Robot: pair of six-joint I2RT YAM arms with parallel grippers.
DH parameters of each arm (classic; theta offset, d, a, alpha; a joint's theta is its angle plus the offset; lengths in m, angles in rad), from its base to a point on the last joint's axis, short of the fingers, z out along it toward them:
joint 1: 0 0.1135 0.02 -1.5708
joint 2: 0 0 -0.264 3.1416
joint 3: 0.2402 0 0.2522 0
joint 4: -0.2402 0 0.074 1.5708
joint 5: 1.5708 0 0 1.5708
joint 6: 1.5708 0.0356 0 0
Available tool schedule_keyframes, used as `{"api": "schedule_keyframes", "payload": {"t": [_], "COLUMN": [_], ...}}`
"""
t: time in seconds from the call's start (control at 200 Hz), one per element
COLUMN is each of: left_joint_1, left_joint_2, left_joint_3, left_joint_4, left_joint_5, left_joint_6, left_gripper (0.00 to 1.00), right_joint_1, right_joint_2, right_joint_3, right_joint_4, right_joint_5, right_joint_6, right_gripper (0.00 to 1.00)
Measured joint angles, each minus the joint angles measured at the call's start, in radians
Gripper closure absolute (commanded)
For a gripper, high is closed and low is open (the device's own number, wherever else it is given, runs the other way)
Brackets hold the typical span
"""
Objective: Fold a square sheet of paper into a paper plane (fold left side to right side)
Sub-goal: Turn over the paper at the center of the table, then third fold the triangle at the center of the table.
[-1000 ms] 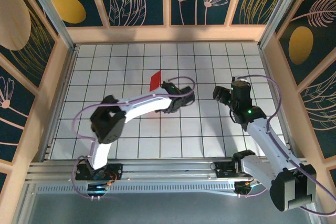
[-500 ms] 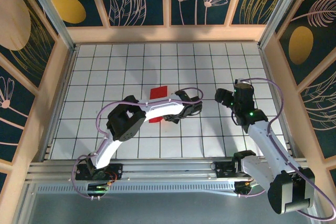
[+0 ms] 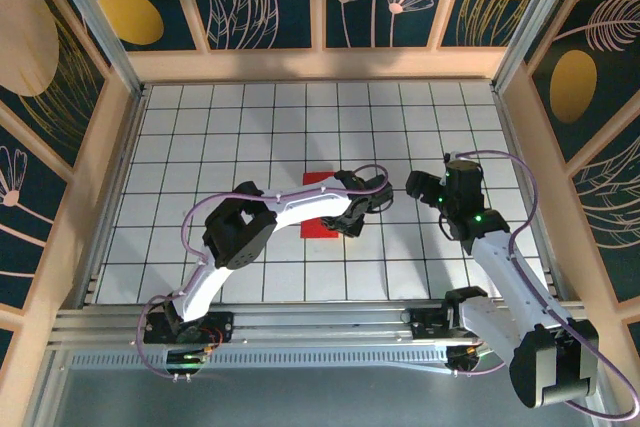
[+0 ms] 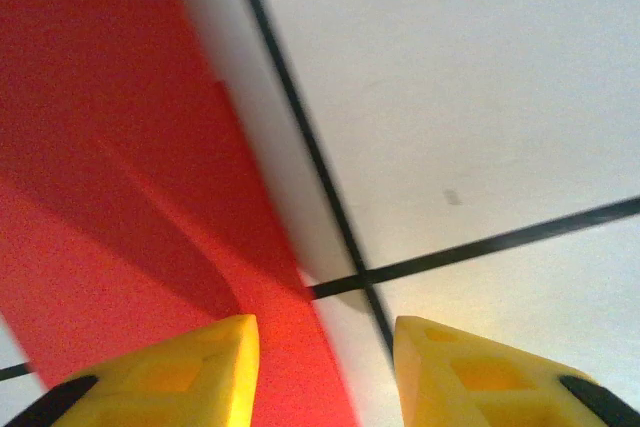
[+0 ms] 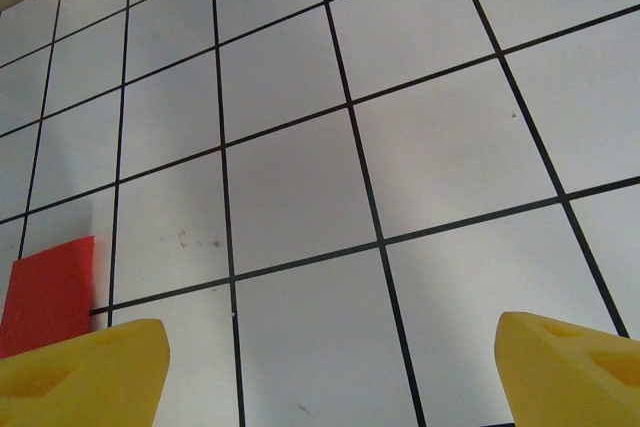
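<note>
The rectangular sheet of paper point(image 3: 318, 227) is bright red and lies near the middle of the grid table, partly under my left arm. In the left wrist view the sheet of paper point(image 4: 130, 177) covers the left side, with a shadowed bulge across it. My left gripper point(image 3: 352, 217) hovers at its right edge. The left gripper point(image 4: 325, 377) is open, and the paper's edge runs under the gap between the yellow fingertips point(image 4: 170, 377). My right gripper point(image 3: 412, 185) hangs open just right of it, over bare tiles. In the right wrist view the paper's corner point(image 5: 50, 292) shows beside the right gripper point(image 5: 325, 377).
The white table point(image 3: 200, 137) has black grid lines, with wooden walls on three sides and a metal rail point(image 3: 320, 327) at the near edge. Bare tiles lie to the left, behind and to the right of the paper.
My left gripper swung right and down with the paper's raised edge, then opened and let it go. The paper now lies lower and further right. The right arm barely moved.
</note>
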Motion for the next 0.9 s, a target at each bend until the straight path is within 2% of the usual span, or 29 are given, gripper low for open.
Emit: {"api": "schedule_keyframes", "payload": {"t": [0.135, 0.275, 0.495, 0.651, 0.901], "left_joint_1": [0.013, 0.056, 0.198, 0.296, 0.458], "left_joint_2": [-0.016, -0.116, -0.424, -0.613, -0.807], "left_joint_3": [-0.005, -0.077, -0.349, -0.574, -0.965], "left_joint_4": [0.077, 0.183, 0.434, 0.643, 0.942], "left_joint_5": [0.084, 0.149, 0.239, 0.282, 0.351], "left_joint_6": [0.009, 0.015, 0.01, -0.036, -0.208], "left_gripper": [0.5, 0.46, 0.42, 0.33, 0.19], "right_joint_1": [0.0, 0.0, 0.0, 0.033, 0.205], "right_joint_2": [0.001, 0.01, 0.096, 0.196, 0.418], "right_joint_3": [-0.002, -0.002, -0.012, -0.021, -0.001], "right_joint_4": [0.002, 0.015, 0.108, 0.193, 0.312], "right_joint_5": [-0.033, -0.118, -0.349, -0.47, -0.533], "right_joint_6": [0.005, 0.019, 0.094, 0.177, 0.27], "right_gripper": [0.17, 0.29, 0.6, 0.7, 0.87]}}
